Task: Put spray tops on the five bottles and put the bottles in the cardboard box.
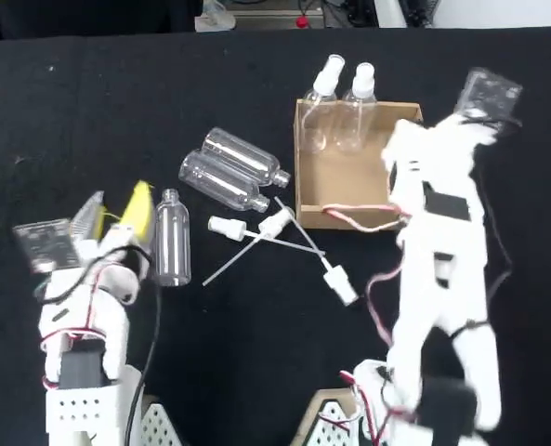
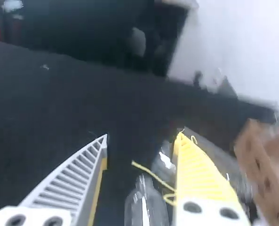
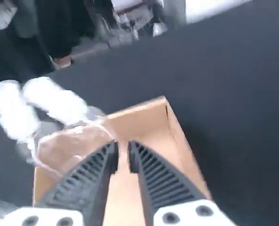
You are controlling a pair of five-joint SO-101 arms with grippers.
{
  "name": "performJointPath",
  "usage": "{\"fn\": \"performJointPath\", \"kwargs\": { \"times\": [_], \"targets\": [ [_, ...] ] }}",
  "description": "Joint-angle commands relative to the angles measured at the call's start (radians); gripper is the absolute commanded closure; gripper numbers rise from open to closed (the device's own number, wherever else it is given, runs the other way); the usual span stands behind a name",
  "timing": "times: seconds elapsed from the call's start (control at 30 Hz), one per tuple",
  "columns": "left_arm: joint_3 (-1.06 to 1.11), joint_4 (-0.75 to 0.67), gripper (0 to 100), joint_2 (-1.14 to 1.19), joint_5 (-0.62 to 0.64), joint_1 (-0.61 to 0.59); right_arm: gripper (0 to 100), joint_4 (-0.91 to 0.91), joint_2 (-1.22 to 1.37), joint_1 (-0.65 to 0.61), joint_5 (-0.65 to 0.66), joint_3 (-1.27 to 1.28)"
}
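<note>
Since two capped bottles [image 1: 340, 116] are already standing at the far wall of the cardboard box [image 1: 349, 190], the step in hand is prob. grabbing the bare bottle [image 1: 171, 243] well left of the box. I can't tell if it's upright or lying. The left gripper [image 2: 141, 137] is sitting w/ jaws partly open, gripping nothing. From its wrist the bottle is showing in the gap, but from above it's looking more beside the yellow finger [image 1: 140, 206], so centring should come first. Closing on the mid-body, gently, seems best, since thin clear plastic is likely slipping or buckling, and the neck should be staying free. Two more bare bottles [image 1: 233, 169] are lying just left of the box, and three spray tops [image 1: 277, 223] w/ long tubes are lying loose near its front-left corner. The right gripper [image 3: 123, 149] is hovering over the box interior, jaws nearly closed on nothing. It should prob. be lifting straight out, avoiding the capped pair, then feeding a tube in first.
</note>
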Motion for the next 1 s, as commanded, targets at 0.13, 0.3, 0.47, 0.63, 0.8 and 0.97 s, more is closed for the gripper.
{"fn": "performJointPath", "kwargs": {
  "times": [0.13,0.3,0.47,0.63,0.8,0.97],
  "targets": [
    [0.071,-0.190,78,-0.003,0.055,-0.056,98.3,0.390,-0.211,-0.338,0.272,-0.122],
    [0.070,-0.186,78,-0.002,0.055,-0.058,98.3,0.477,-0.120,-0.626,0.293,-0.160],
    [0.070,-0.184,78,-0.002,0.054,-0.059,98.3,0.342,0.061,-0.733,0.110,-0.154],
    [0.070,-0.187,78,-0.002,0.057,-0.088,98.3,0.250,0.205,-0.773,0.005,-0.182],
    [0.070,-0.229,78,-0.002,0.064,-0.173,98.2,0.247,0.252,-0.842,-0.058,-0.257],
    [0.070,-0.233,78,-0.002,0.064,-0.173,94.0,0.192,0.306,-0.891,-0.155,-0.274]
  ]
}}
